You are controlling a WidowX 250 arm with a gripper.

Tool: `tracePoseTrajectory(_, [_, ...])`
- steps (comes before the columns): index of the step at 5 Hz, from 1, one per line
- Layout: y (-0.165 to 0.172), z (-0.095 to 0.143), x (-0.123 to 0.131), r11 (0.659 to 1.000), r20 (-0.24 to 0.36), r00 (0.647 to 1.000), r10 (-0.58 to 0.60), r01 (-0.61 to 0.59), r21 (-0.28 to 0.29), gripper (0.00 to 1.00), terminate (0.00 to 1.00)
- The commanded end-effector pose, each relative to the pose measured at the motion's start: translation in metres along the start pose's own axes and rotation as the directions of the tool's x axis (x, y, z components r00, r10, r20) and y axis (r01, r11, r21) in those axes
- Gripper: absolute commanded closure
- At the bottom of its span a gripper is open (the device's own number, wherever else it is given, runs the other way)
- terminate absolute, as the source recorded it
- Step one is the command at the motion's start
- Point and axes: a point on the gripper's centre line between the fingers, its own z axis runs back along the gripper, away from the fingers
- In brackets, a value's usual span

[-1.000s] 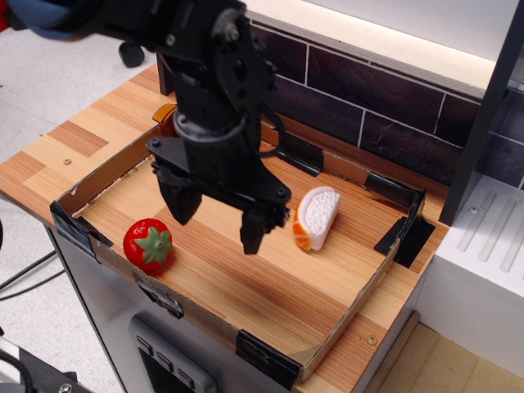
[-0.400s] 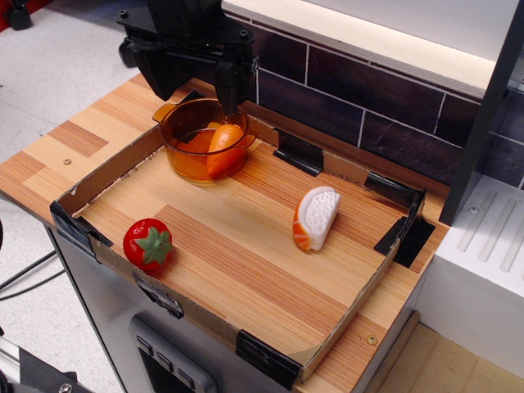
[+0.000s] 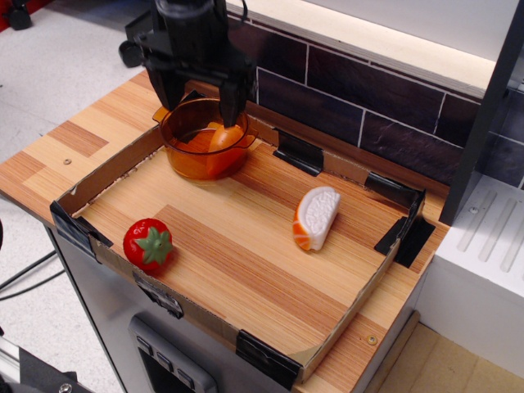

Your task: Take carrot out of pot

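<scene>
A pale striped-wood worktop [image 3: 246, 254] fills most of the view, fenced by a low cardboard rim [image 3: 106, 176] taped at the corners with black tape; a dark tiled wall [image 3: 368, 106] runs behind it from 11 to 2 o'clock. The black arm reaches in from 12 o'clock and points straight down over the far left corner. Its claw [image 3: 199, 105] stands released, one finger [image 3: 169, 102] outside the pot's far rim, the other [image 3: 230, 102] just above the carrot. The amber pot [image 3: 203, 141] sits at about 11 o'clock, and the carrot [image 3: 224, 139] leans inside it (against its right wall). A strawberry [image 3: 148, 244] lies at 8 o'clock, an orange-and-white wedge [image 3: 315, 217] near 3.
</scene>
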Motion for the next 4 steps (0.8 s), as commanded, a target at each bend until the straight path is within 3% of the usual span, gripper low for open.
tracePoseTrajectory(1, [0.014,-0.010,0.017,1.000,0.010,1.000,0.017,-0.017,0.014,0.00,0.00])
tracePoseTrajectory(2, [0.011,-0.018,0.016,1.000,-0.023,0.999,0.028,-0.028,0.003,0.00,0.00])
tracePoseTrajectory(4, [0.008,-0.031,0.017,0.998,-0.028,0.997,0.066,-0.066,0.013,0.00,0.00])
